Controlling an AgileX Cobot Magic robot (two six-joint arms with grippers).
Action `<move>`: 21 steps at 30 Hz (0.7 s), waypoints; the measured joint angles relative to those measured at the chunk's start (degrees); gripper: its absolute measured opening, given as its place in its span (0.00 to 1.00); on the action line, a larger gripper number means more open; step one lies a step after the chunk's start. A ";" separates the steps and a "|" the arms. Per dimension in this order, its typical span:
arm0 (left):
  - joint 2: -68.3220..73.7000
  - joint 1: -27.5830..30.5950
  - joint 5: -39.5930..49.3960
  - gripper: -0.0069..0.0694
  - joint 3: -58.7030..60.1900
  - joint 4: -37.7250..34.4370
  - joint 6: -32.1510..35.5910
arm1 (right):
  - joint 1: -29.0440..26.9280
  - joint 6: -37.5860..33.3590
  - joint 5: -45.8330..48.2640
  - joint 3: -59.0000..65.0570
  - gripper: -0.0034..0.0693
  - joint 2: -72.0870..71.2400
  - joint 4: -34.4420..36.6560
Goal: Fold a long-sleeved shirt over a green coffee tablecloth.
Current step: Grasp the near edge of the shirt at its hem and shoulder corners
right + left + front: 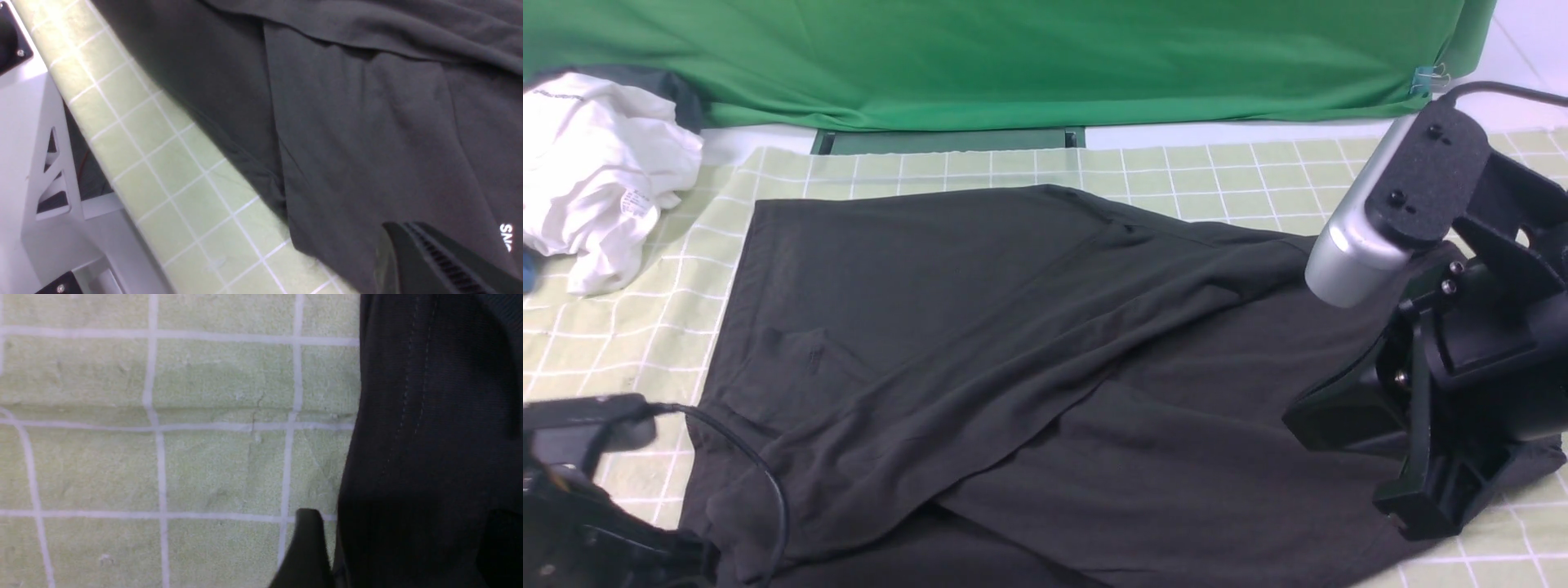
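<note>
Shirt (1013,343), black and partly folded, sprawls mid-frame on the checked green tablecloth (1217,175), left gripper (402,526) spread wide astride its edge at lower left, right gripper (408,253) pressed closed at lower right.

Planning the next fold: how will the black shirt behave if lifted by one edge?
Probably floppy: the long-sleeved shirt lies in soft folds and wrinkles. Lifted, it would likely sag and drape, not hold shape. Pushed, it may bunch on the nubbly green coffee tablecloth.
</note>
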 joint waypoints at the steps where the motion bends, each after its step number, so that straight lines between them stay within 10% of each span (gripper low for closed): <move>1: 1.89 -0.19 -0.04 0.83 0.00 0.37 -0.66 | 0.00 0.00 -0.17 0.00 0.06 0.00 -0.06; 12: 11.25 -0.18 0.48 0.71 -0.85 -0.76 -2.88 | 0.00 0.00 -1.00 0.00 0.08 0.00 -0.20; 21: 13.57 -0.18 3.33 0.15 -2.38 -2.99 -2.48 | 0.00 0.00 0.10 0.00 0.10 0.00 -0.96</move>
